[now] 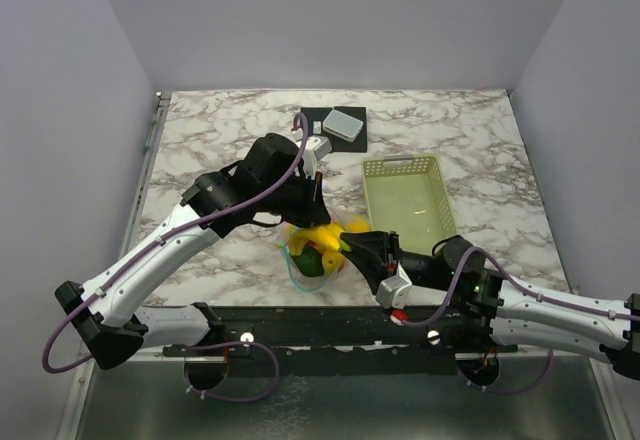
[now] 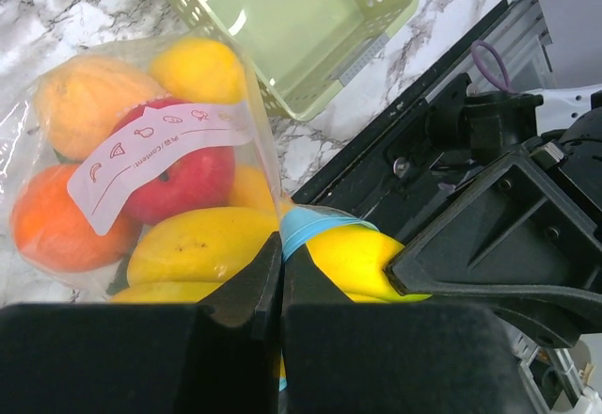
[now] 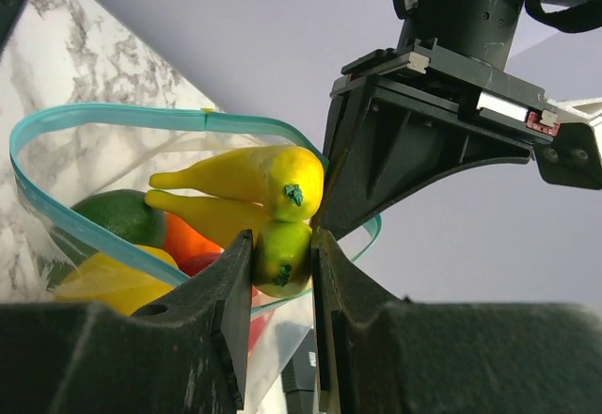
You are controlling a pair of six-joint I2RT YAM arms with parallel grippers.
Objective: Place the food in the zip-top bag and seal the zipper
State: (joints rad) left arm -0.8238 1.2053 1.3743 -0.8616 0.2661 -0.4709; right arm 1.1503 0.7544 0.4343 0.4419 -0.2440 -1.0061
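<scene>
**Banana halfway through the bag mouth, right claw on its stem**

The clear, crinkly zip-top plastic bag point(image 2: 150, 151) hangs above the marble table point(image 1: 220, 130) between the two arms, just near and left of the pale yellow-green slotted basket point(image 1: 400, 166). Inside it sit a red toy apple point(image 2: 179, 174), an orange point(image 2: 52, 221), a yellow lemon point(image 2: 198, 68) and a dark green fruit point(image 3: 118, 214).

The yellow plastic banana bunch point(image 3: 235, 174) is the piece in hand. Its long axis runs from the right gripper point(image 3: 282, 242) leftward into the bag. Its tips are past the light blue zipper strip point(image 3: 122, 110), and its greenish stem end is outside, at the claw. The right arm is therefore the one placed to finish. By my judgement that takes a short push left along that axis, then letting go.

The right gripper's jaws stand partly closed, clamping the stem knob from both sides. The left gripper point(image 2: 282, 278) is clenched tight on the blue strip at the far side of the mouth. It lifts that edge so the opening gapes as a loop around the bananas. The zipper is unsealed.
</scene>
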